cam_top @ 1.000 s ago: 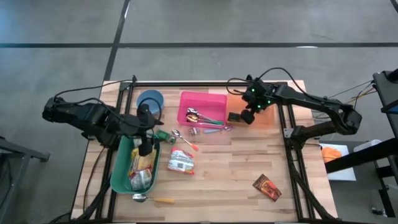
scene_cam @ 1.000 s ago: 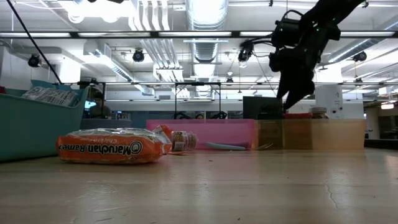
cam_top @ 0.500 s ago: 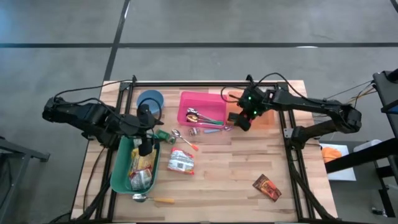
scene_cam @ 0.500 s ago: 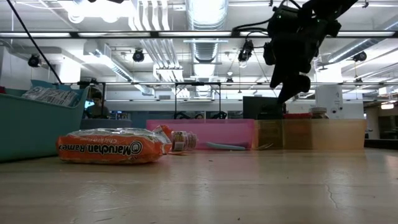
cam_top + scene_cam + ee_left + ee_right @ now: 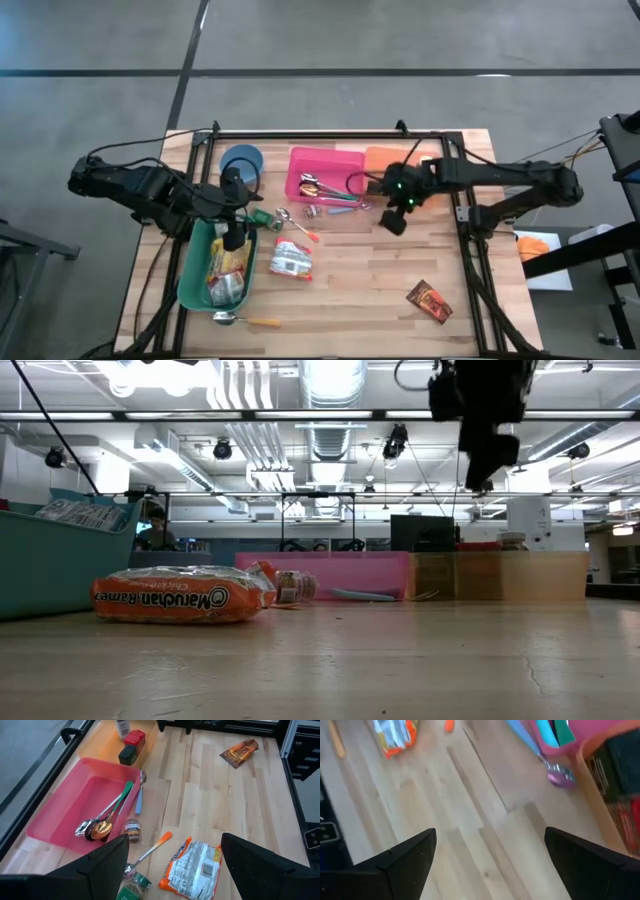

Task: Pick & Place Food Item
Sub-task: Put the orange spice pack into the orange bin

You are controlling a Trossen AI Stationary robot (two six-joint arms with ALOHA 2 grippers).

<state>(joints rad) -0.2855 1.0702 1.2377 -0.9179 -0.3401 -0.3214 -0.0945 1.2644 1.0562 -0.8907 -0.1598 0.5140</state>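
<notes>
We see the right gripper (image 5: 394, 224) up in the air over bare wood just beside the pink plastic tray (image 5: 326, 173), fingers spread wide with nothing between them; its wrist view looks down on bare planks between the two dark fingers (image 5: 402, 862). The left gripper (image 5: 233, 240) sits over the teal plastic bin (image 5: 190, 275) at the table's left side, jaws also wide and empty. Food item we track: the small brown snack packet, lying flat on the wooden table (image 5: 380, 290), toward the table's near right corner, touched by neither gripper. It shows in the high view and in the left wrist view (image 5: 192, 866). Metal spoons (image 5: 102, 822) lie inside the tray. An orange-and-white Maruchan ramen packet lies well apart, just beside the bin and near the tray.
</notes>
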